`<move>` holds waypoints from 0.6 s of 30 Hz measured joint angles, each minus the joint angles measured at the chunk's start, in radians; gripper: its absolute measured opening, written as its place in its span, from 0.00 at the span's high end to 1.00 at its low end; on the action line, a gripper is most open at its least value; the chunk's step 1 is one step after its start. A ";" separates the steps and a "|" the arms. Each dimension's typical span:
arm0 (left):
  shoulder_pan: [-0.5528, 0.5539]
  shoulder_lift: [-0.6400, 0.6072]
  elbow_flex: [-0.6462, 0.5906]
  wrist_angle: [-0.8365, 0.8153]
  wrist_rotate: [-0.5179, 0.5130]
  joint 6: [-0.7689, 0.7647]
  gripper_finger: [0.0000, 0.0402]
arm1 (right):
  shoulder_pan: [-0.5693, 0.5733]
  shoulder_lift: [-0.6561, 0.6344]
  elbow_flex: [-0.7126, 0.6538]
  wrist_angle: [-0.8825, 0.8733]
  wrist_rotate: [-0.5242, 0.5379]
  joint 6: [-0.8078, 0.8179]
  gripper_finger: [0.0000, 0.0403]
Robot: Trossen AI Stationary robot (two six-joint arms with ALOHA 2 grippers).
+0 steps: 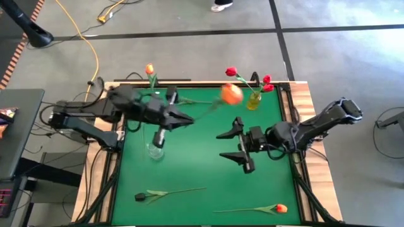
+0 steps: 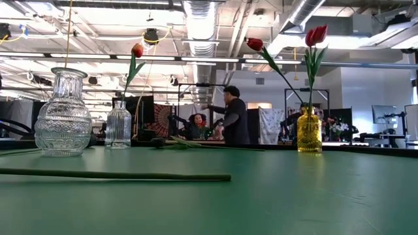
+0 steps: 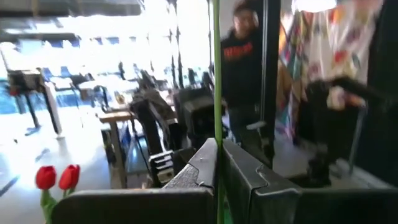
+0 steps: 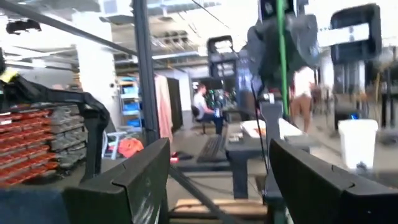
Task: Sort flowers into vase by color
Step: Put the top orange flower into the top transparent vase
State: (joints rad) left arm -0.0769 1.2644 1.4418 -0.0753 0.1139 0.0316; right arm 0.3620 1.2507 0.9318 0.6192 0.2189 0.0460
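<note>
My left gripper (image 1: 187,120) is shut on an orange tulip (image 1: 231,93), high over the middle of the green table (image 1: 189,170). My right gripper (image 1: 232,145) hangs open to its right, with nothing between its fingers. A yellow vase (image 1: 254,101) at the far right holds red tulips (image 2: 316,34). At the far left a small clear vase (image 2: 119,124) holds one orange tulip (image 2: 136,50). A big clear vase (image 1: 154,151) stands left of centre. A dark tulip (image 1: 140,197) and another orange tulip (image 1: 281,208) lie flat near the front edge. My left gripper pinches the orange tulip's thin green stem (image 3: 216,124) between its two fingers (image 3: 202,168). The fingers come about level from the table's left and lie across the stem. The tulip is lifted clear of the table, its stem rising past the fingers with the head uppermost.
The lying dark tulip's long stem (image 2: 111,176) crosses the near left of the table. A wooden rim (image 1: 303,101) frames the green surface. People stand and sit in the room beyond the far edge (image 2: 233,114).
</note>
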 joint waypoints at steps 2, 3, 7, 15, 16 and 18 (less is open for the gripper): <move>-0.009 -0.067 -0.123 0.120 -0.046 -0.050 1.00 | -0.014 0.032 0.000 0.066 -0.031 -0.057 0.26; -0.014 -0.095 -0.184 0.192 -0.068 -0.085 1.00 | -0.017 0.046 0.000 0.106 -0.038 -0.086 0.26; -0.025 -0.161 -0.394 0.442 -0.117 -0.196 1.00 | -0.026 0.084 0.028 0.167 -0.038 -0.120 0.26; -0.062 -0.155 -0.516 0.523 -0.279 -0.298 1.00 | -0.092 0.180 0.181 0.132 -0.036 -0.138 0.26; -0.067 -0.146 -0.517 0.520 -0.289 -0.299 1.00 | -0.099 0.193 0.202 0.115 -0.036 -0.149 0.26; -0.075 -0.130 -0.517 0.536 -0.295 -0.305 1.00 | -0.114 0.216 0.241 0.091 -0.035 -0.150 0.26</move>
State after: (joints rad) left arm -0.1519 1.1348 0.9251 0.4604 -0.1807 -0.2736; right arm 0.2483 1.4671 1.1733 0.7100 0.1836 -0.1035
